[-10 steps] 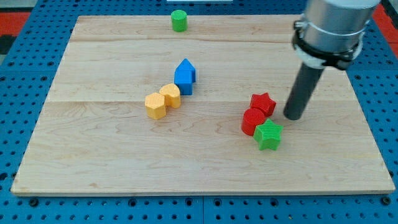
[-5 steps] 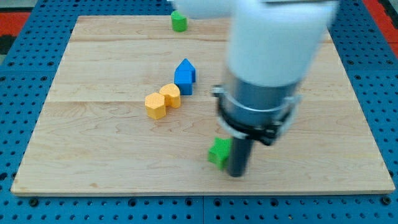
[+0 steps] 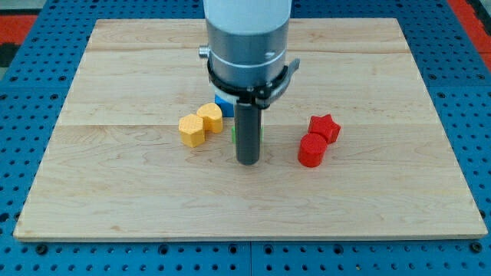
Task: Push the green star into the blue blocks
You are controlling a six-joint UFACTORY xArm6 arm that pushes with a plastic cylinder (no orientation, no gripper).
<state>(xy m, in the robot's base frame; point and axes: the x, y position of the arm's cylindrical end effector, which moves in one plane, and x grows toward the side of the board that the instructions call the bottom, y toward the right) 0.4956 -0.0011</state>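
Observation:
My tip (image 3: 246, 160) rests on the board near its middle, just below the blue blocks. The green star (image 3: 233, 132) is almost wholly hidden behind the rod; only thin green slivers show on either side of it. The blue blocks (image 3: 223, 101) are mostly covered by the arm's body; a small blue patch shows right above the star. Whether the star touches them cannot be told.
Two yellow blocks (image 3: 199, 124) lie touching at the tip's left. A red star (image 3: 324, 127) and a red cylinder (image 3: 311, 149) lie touching at its right. The wooden board (image 3: 115, 192) sits on a blue pegboard.
The arm swept from the right to the lower middle, then up toward the blue blocks. The green star left the red blocks and now sits just under the blue blocks.

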